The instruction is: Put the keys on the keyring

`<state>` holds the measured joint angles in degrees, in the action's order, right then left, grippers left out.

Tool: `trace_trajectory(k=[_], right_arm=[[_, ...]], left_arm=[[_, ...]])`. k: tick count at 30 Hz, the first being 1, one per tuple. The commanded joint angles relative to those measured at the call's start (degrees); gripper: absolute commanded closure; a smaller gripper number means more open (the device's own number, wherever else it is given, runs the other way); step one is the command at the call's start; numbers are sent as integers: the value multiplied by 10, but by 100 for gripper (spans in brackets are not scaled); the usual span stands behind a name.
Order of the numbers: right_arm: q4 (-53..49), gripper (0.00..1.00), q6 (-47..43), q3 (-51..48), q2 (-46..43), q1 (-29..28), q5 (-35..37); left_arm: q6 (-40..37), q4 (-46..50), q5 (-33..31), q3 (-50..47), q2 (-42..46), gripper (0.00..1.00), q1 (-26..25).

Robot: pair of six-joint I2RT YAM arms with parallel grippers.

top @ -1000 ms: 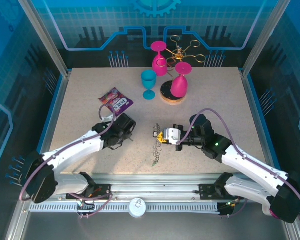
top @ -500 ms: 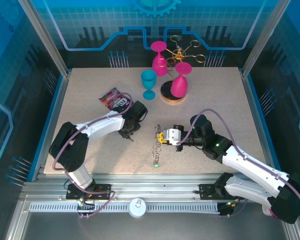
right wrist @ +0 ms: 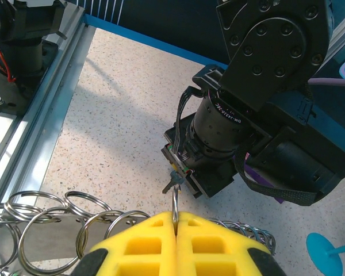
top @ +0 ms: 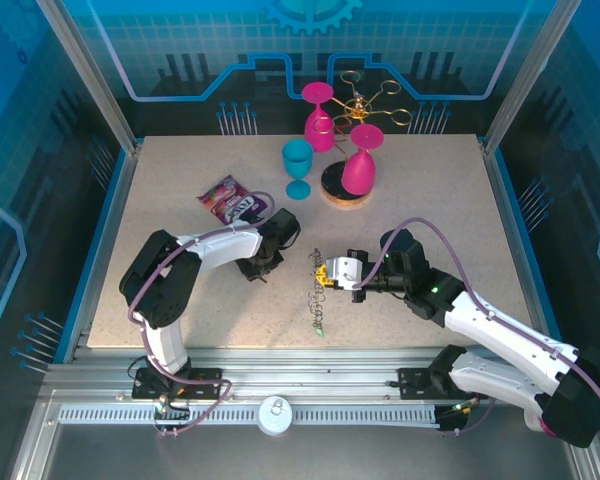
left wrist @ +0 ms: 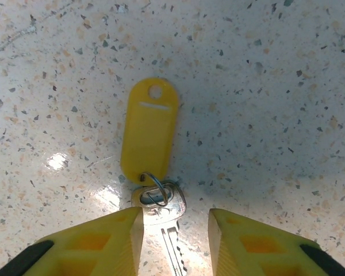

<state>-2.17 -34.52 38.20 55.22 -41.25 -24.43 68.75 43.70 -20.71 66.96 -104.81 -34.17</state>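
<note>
Jaws of the left gripper (left wrist: pixel 175 241) stand well open over the speckled table (left wrist: pixel 276 86) and hold nothing. A silver key (left wrist: pixel 160 204) lies flat in the gap between them, its blade pointing back toward the wrist. A small split ring (left wrist: pixel 153 187) joins the key's head to a yellow tag (left wrist: pixel 150 129), which lies just beyond the fingertips (hole end farthest from the gripper). From above, this gripper sits low near the table's middle, just left of the right gripper (top: pixel 327 272). The right gripper's yellow fingers (right wrist: pixel 144 241) are pressed together on one thin wire ring of the keyring (right wrist: pixel 57 221), a string of linked metal rings that trails from the grip toward the table's near edge. A purple candy packet (top: pixel 232 200) lies beyond the left arm, apart from the key.
</note>
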Motion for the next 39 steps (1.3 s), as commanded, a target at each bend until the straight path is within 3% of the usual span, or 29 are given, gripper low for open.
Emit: trace_trajectory(k=[1,19,32,39], right_arm=[[5,100,-3,-1,-4,-10,-6],[2,100,-4,-1,1,-10,-15],[-4,100,-6,0,-1,-12,-20],[-9,100,-7,2,-3,-12,-22]], left_arm=[[8,15,-3,8,-14,67,6],[19,19,-19,-1,-27,81,10],[30,28,-36,-2,-32,83,13],[31,28,-43,-4,-29,94,13]])
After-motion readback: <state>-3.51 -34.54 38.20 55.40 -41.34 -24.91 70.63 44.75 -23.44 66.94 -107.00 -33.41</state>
